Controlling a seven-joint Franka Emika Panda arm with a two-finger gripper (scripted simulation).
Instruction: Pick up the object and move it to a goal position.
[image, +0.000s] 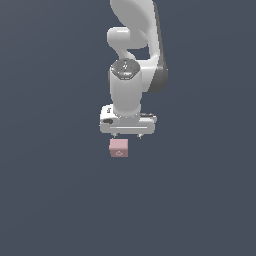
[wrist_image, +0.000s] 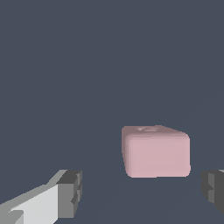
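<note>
Fingers of the white Panda gripper stand spread wide apart in the wrist view, w/ nothing between the dark grey pads: one white finger w/ its grey pad shows at one side, only the grey tip of the other at the frame's opposite edge. Gap betw. them is wider than the small matte pink cube, which sits beyond the tips, off-centre toward the second finger, not touching either pad.

Ext. view: white robot arm comes down from the frame's top edge, wrist pointing down, w/ the gripper at its lower end. Only two short finger stubs show under the white hand body; from this angle can't judge their spread, so the wide gap is read from the wrist view alone.

Pink cube lies on the flat dark slate-blue surface, just below the gripper in the picture and a bit toward the ext. view's left of its centre. Faint round mark shows on the cube in both views. Whether the tips reach cube height can't be told. Cube looks square-on, not tilted.
</note>
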